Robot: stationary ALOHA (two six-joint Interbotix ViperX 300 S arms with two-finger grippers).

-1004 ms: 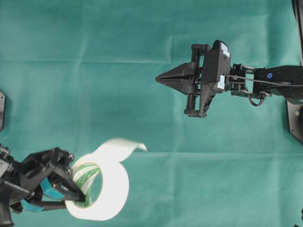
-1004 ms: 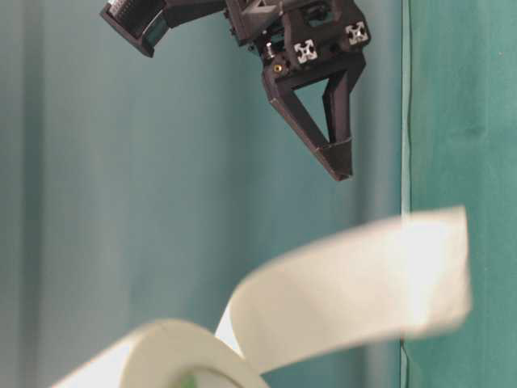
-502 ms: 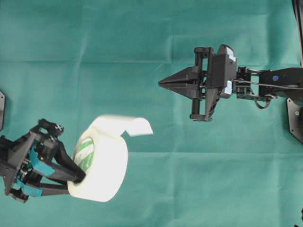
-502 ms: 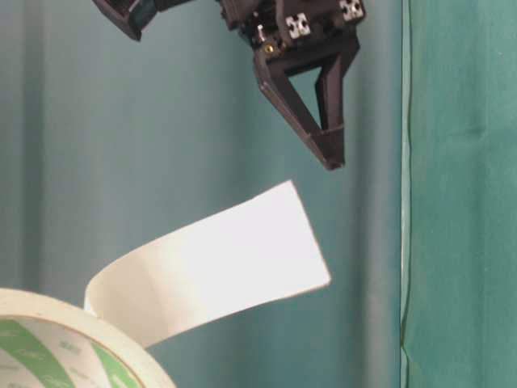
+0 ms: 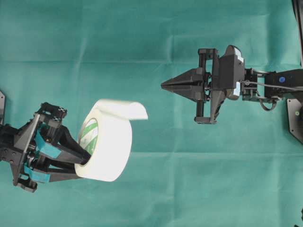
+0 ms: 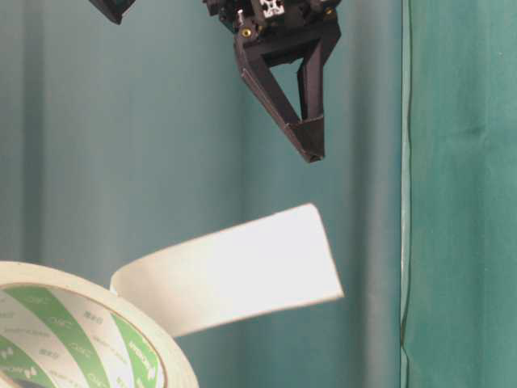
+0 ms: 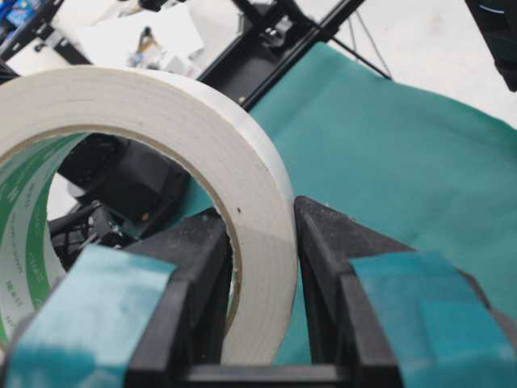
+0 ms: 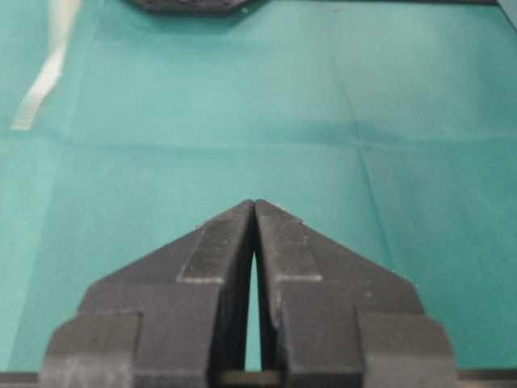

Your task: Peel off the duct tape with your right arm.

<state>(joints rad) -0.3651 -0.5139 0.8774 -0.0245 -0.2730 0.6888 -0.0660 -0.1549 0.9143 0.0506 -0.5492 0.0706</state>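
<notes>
Gripping the duct tape [image 5: 106, 142], left gripper [image 5: 81, 158]; right gripper [image 5: 163, 85] closed.

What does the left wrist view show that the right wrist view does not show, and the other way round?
Only the left wrist view shows the left gripper clamping the wall of the duct tape roll between its teal-patched fingers. Only the right wrist view shows the right gripper, its plain black fingertips shut together and holding nothing. Both show the green cloth.
</notes>
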